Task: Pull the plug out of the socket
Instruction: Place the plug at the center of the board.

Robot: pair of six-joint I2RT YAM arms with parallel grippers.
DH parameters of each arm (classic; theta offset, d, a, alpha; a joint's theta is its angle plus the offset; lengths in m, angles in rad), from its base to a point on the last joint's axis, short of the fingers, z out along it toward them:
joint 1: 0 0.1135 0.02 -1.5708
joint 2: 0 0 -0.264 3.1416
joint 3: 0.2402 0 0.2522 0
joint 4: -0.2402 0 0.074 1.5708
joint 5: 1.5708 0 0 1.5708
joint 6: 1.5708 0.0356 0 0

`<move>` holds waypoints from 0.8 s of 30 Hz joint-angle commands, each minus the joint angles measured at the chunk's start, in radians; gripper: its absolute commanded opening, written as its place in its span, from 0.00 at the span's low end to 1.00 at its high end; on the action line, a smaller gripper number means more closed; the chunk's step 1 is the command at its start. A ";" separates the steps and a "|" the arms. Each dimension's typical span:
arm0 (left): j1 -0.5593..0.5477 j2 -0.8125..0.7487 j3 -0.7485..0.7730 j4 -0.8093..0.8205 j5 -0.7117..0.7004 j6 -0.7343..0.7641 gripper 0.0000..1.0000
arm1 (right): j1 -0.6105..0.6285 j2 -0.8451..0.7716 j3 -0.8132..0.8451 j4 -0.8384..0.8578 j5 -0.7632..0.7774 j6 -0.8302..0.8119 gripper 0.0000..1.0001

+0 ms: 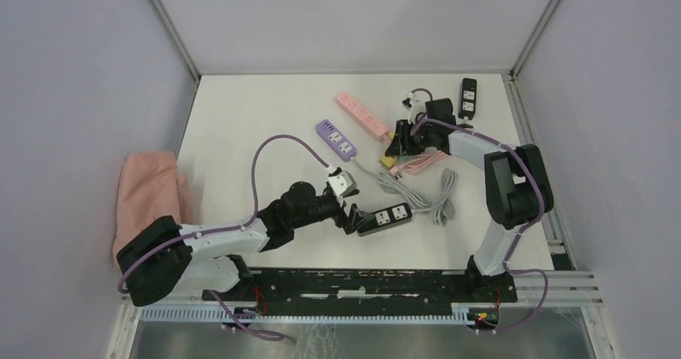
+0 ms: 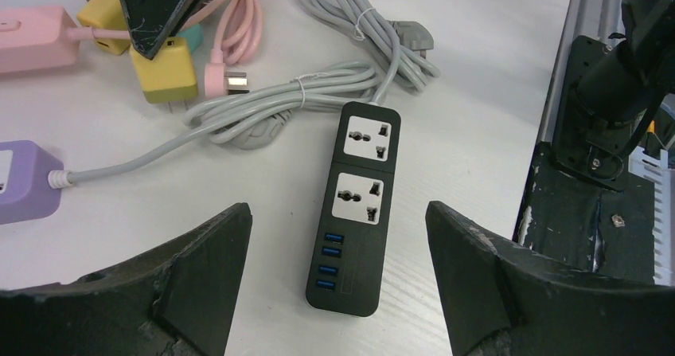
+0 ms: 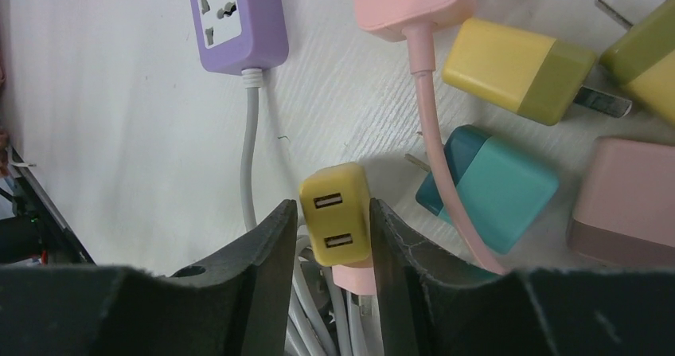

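Power strip [image 2: 358, 173] on table [image 2: 477, 93], between left end effector [image 2: 336, 213] fingers; coiled cable [image 2: 271, 105] behind.

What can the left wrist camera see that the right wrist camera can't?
Only the left wrist view shows the black power strip, nothing plugged into it, lying between the wide-open fingers of the left gripper. Only the right wrist view shows the two USB slots of the yellow charger, with the right gripper opening around it. Both show the purple power strip with its grey cable, the end of the pink power strip and the white table.
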 commanded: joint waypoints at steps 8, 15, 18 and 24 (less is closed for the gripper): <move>0.004 -0.072 0.023 -0.012 -0.026 -0.047 0.87 | -0.003 -0.106 0.064 -0.064 0.018 -0.118 0.48; 0.006 -0.129 0.014 -0.018 -0.081 -0.074 0.96 | -0.041 -0.194 0.068 -0.138 -0.088 -0.231 0.48; 0.011 -0.149 0.012 -0.016 -0.100 -0.091 1.00 | -0.062 -0.229 0.062 -0.167 -0.155 -0.276 0.48; 0.022 -0.185 0.017 -0.028 -0.120 -0.123 0.99 | -0.107 -0.277 0.076 -0.237 -0.274 -0.347 0.48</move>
